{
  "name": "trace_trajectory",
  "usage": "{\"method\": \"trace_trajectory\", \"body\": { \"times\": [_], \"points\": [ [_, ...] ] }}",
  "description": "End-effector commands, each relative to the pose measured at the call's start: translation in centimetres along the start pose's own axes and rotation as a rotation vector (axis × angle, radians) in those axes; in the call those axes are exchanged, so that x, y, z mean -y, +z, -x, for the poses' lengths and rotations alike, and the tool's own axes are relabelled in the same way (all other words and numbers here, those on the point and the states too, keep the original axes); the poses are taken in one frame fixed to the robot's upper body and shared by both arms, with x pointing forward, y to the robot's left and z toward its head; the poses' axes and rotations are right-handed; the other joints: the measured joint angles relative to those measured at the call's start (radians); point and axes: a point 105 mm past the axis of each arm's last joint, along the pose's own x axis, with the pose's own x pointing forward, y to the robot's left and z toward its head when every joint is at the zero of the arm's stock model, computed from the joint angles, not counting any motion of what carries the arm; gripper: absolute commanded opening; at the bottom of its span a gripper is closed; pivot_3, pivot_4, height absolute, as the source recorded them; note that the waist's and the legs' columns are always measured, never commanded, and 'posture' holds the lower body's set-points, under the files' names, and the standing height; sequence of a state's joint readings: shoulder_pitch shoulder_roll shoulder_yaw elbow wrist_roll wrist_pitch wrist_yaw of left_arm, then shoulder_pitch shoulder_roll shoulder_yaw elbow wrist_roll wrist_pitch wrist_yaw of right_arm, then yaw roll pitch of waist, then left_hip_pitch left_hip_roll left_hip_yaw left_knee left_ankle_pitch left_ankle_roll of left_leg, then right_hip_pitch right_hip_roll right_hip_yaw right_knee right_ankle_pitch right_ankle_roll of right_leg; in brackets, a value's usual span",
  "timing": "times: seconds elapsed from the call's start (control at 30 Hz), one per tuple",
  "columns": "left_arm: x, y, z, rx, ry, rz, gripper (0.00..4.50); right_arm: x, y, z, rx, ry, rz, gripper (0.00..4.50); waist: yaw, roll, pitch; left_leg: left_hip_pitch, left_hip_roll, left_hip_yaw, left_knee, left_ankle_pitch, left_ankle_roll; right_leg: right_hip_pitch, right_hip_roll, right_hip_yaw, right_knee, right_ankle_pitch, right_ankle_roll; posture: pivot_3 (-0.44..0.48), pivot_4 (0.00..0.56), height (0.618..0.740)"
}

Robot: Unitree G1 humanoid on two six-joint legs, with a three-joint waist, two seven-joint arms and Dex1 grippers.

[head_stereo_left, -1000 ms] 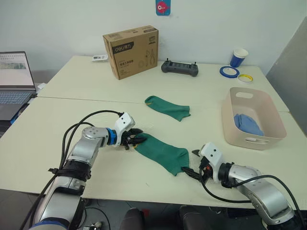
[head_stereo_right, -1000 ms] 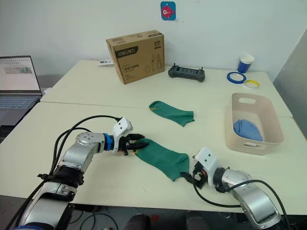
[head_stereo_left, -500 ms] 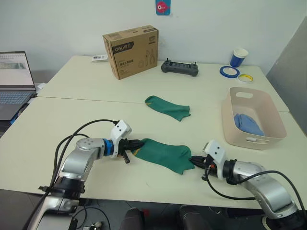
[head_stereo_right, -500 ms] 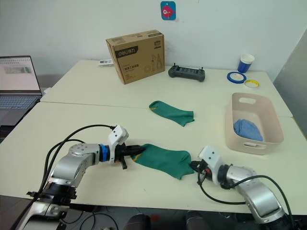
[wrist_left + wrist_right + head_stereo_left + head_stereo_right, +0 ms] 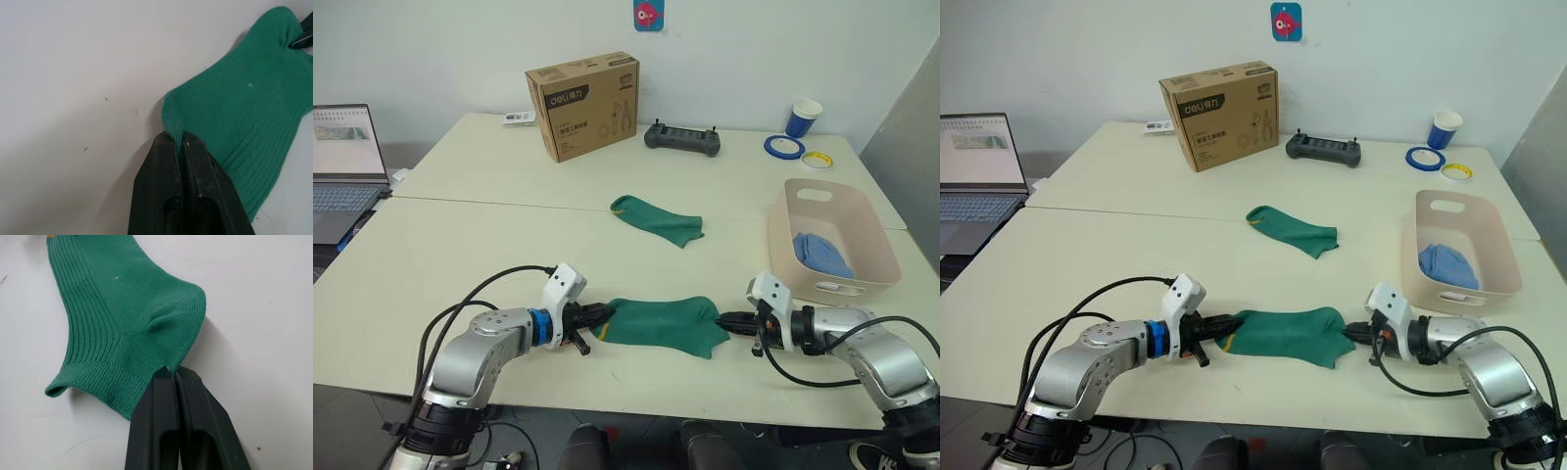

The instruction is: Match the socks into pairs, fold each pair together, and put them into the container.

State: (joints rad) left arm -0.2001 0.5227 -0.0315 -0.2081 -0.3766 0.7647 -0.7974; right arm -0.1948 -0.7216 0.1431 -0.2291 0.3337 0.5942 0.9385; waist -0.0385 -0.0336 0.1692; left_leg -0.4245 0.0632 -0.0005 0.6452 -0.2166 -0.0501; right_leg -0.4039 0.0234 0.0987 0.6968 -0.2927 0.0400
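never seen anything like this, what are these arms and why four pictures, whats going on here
It is a humanoid robot with two arms. Two pictures come from cameras in its head, looking down over a cream table; the other two come from a camera on each wrist, looking along that arm's black fingers. The left gripper and the right gripper each pinch one end of a dark green sock, which lies stretched between them. A second green sock lies farther back. To the right, a pale pink basin holds something light blue. A cardboard box, a black controller, a laptop, a cup and tape rolls also sit there.
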Motion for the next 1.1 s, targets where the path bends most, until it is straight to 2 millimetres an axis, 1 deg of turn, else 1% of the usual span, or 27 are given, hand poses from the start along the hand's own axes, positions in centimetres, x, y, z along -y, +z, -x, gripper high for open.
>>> {"method": "trace_trajectory", "body": {
  "times": [0.03, 0.17, 0.2, 0.27, 0.3, 0.33, 0.4, 0.47, 0.57, 0.6, 0.67, 0.77, 0.83, 0.9, 1.0, 1.1],
  "points": [
    [-1.0, 1.2, 0.7, 0.05, 0.033, -0.043, 1.57, 0.5, 1.1, 1.1, 0.026, -0.038, 0.081, 1.35, 0.0, 0.0, 0.0, 0.0, 0.0, 0.0, 0.0, 0.0, 0.0, 0.0, 0.0, 0.0, 0.0, 0.0, 0.0, 0.0, 0.15, 0.74],
    [-2.3, 2.0, 1.8, 0.082, 0.044, -0.088, 2.92, 0.2, 2.3, 3.0, 0.068, -0.068, 0.134, 2.85, 0.002, 0.0, 0.0, 0.0, 0.0, 0.0, 0.0, 0.0, 0.0, 0.0, 0.0, 0.0, 0.0, 0.0, 0.0, 0.0, 0.15, 0.74],
    [-2.7, 2.4, 2.0, 0.106, 0.047, -0.101, 3.17, 0.1, 2.5, 3.3, 0.081, -0.083, 0.162, 3.14, 0.002, 0.0, 0.0, 0.0, 0.0, 0.0, 0.0, 0.0, 0.0, 0.0, 0.0, 0.0, 0.0, 0.0, 0.0, 0.0, 0.15, 0.74],
    [-4.1, 3.2, 2.7, 0.157, 0.084, -0.089, 3.8, -0.3, 2.9, 3.7, 0.105, -0.104, 0.213, 3.89, 0.003, 0.0, 0.0, 0.0, 0.0, 0.0, 0.0, 0.0, 0.0, 0.0, 0.0, 0.0, 0.0, 0.0, 0.0, 0.0, 0.15, 0.74],
    [-4.4, 3.2, 3.0, 0.158, 0.079, -0.13, 4.11, -0.8, 2.8, 3.8, 0.104, -0.093, 0.244, 4.23, 0.003, 0.0, 0.0, 0.0, 0.0, 0.0, 0.0, 0.0, 0.0, 0.0, 0.0, 0.0, 0.0, 0.0, 0.0, 0.0, 0.15, 0.74],
    [-4.6, 3.2, 3.5, 0.149, 0.063, -0.209, 4.46, -1.6, 2.5, 3.8, 0.089, -0.073, 0.3, 4.5, 0.003, 0.0, 0.0, 0.0, 0.0, 0.0, 0.0, 0.0, 0.0, 0.0, 0.0, 0.0, 0.0, 0.0, 0.0, 0.0, 0.15, 0.74],
    [-4.0, 3.3, 4.3, 0.148, -0.008, -0.34, 4.48, -3.0, 1.8, 3.7, 0.049, -0.025, 0.422, 4.5, 0.004, 0.0, 0.0, 0.0, 0.0, 0.001, -0.001, 0.0, 0.0, -0.001, 0.0, 0.0, 0.0, 0.0, -0.001, 0.0, 0.15, 0.74],
    [-2.5, 3.0, 4.8, 0.135, -0.135, -0.445, 4.48, -3.3, 1.5, 3.4, 0.03, -0.034, 0.542, 4.5, 0.002, 0.0, 0.0, 0.0, 0.0, 0.001, -0.001, 0.0, 0.0, -0.001, 0.0, 0.0, -0.001, -0.001, -0.001, 0.0, 0.15, 0.74],
    [-0.8, 1.4, 5.2, 0.058, -0.277, -0.615, 4.48, -3.5, 0.7, 2.7, -0.007, -0.017, 0.703, 4.5, 0.0, 0.0, 0.0, 0.0, 0.0, 0.003, -0.001, 0.0, 0.0, -0.001, -0.001, 0.001, -0.001, -0.001, -0.001, 0.0, 0.15, 0.74],
    [-0.4, 1.2, 5.2, 0.052, -0.307, -0.667, 4.48, -3.4, 0.4, 2.5, -0.013, -0.017, 0.743, 4.5, 0.002, 0.0, 0.0, 0.0, 0.0, 0.003, -0.001, 0.0, 0.0, -0.001, -0.001, 0.001, -0.001, 0.0, -0.001, 0.0, 0.15, 0.74],
    [0.1, 1.1, 5.1, 0.052, -0.34, -0.74, 4.48, -3.3, 0.2, 2.2, -0.008, -0.022, 0.782, 4.5, 0.005, 0.0, 0.0, 0.001, 0.0, 0.004, 0.0, 0.0, 0.0, 0.0, -0.001, 0.001, -0.001, -0.002, -0.005, 0.0, 0.15, 0.74],
    [0.9, 0.8, 4.4, 0.056, -0.385, -0.869, 4.48, -3.5, 0.8, 1.5, 0.03, -0.025, 0.825, 4.5, 0.007, 0.0, 0.0, 0.001, 0.0, 0.004, 0.0, 0.0, 0.0, 0.0, -0.001, 0.002, -0.001, -0.002, -0.005, 0.0, 0.15, 0.74],
    [0.7, 0.7, 3.5, 0.058, -0.369, -0.898, 4.48, -3.8, 1.0, 0.9, 0.04, -0.008, 0.864, 4.5, 0.007, 0.0, 0.0, 0.001, 0.0, 0.004, 0.0, 0.0, 0.0, 0.0, -0.001, 0.002, -0.001, 0.0, -0.002, 0.0, 0.15, 0.74],
    [0.7, 0.3, 3.0, 0.049, -0.375, -0.897, 4.48, -3.9, 1.0, 0.5, 0.043, 0.002, 0.887, 4.5, 0.007, 0.0, 0.0, 0.001, 0.0, 0.004, 0.0, 0.0, 0.0, 0.0, -0.001, 0.001, -0.001, 0.0, -0.002, 0.0, 0.15, 0.74],
    [0.5, -0.7, 2.1, 0.002, -0.369, -0.939, 4.48, -3.5, 1.3, -0.2, 0.051, -0.008, 0.901, 4.5, 0.005, 0.0, 0.0, 0.001, 0.001, 0.004, 0.0, 0.0, 0.0, 0.0, 0.0, 0.001, -0.001, 0.0, -0.002, 0.0, 0.15, 0.74],
    [0.2, -0.9, 1.8, -0.015, -0.35, -0.974, 4.48, -3.0, 1.5, -0.5, 0.058, -0.02, 0.92, 4.5, 0.007, 0.001, 0.0, 0.003, 0.001, 0.004, 0.0, 0.0, 0.0, 0.001, 0.0, 0.002, 0.0, 0.0, -0.002, 0.0, 0.15, 0.74]
  ]
}}
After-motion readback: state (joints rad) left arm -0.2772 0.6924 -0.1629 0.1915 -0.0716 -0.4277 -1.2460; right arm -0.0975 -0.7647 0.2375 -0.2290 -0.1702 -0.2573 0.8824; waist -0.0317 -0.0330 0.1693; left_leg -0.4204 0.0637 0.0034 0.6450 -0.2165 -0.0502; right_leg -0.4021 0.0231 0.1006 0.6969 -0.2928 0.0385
